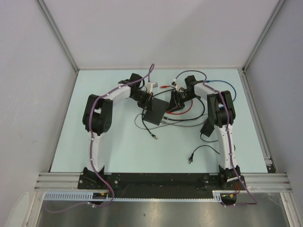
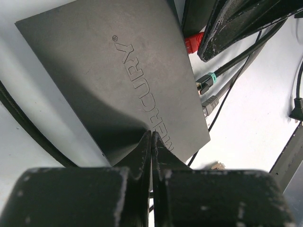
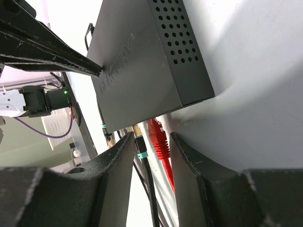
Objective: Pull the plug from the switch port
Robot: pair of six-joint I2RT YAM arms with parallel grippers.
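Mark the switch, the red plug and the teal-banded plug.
switch point(image 2: 118, 80), left wrist view, on its flat top face.
red plug point(image 3: 158, 137), right wrist view, on its red boot.
teal-banded plug point(image 2: 208, 80), left wrist view, beside its teal band.

Brand name on the switch

The switch point(image 2: 109, 80) bears the word "MERCURY" across its matte-black top, first letter partly hidden, with a small ® after the Y. The right wrist view shows the same word foreshortened and only partly legible.
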